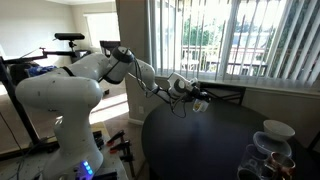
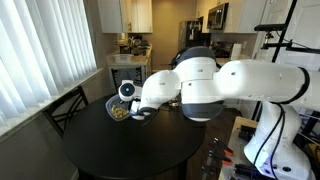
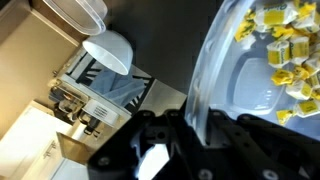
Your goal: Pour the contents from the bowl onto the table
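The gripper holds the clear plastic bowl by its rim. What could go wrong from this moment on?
1. The gripper pinches only the rim of the bowl, so the bowl may slip or twist when it is tilted.
2. In an exterior view the bowl is near the edge of the table, beside a chair; the contents may roll off.

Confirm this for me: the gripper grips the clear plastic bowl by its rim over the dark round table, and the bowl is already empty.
Not empty. The wrist view shows yellow-and-white wrapped candies lying in the clear plastic bowl. The rest holds: the gripper grips its rim over the dark round table.
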### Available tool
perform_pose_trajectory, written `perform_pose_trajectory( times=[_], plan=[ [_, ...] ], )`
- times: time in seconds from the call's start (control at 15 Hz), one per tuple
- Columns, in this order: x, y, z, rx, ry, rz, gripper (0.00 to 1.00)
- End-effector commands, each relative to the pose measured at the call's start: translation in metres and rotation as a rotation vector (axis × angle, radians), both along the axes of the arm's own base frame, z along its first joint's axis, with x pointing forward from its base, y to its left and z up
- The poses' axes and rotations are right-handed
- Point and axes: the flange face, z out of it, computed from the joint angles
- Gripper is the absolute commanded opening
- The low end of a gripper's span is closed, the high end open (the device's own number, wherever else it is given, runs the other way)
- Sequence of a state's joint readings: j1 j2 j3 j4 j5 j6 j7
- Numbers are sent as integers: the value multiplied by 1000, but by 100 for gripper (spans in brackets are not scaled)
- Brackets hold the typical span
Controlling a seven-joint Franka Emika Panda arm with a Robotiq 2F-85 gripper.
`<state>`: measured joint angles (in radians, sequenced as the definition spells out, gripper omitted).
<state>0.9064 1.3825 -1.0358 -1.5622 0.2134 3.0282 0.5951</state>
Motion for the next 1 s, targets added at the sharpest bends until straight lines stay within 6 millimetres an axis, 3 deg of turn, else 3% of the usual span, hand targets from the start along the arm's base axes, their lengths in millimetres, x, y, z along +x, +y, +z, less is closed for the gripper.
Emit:
perform_pose_trajectory(
  times=[0.0,0.2,0.27,0.33,0.73,0.87,0.93],
  plan=[
    [20,-10,16,14,-143,-111,2],
    [28,-19,34,-38,-263,-135,2],
    [21,-34,63,-48,-284,-145,2],
    [23,-37,68,-83,-307,-141,2],
    [38,-38,128,-314,-441,-131,2],
    [43,-31,126,-398,-493,-144,2],
    [42,-34,103,-448,-522,-146,2]
  ],
)
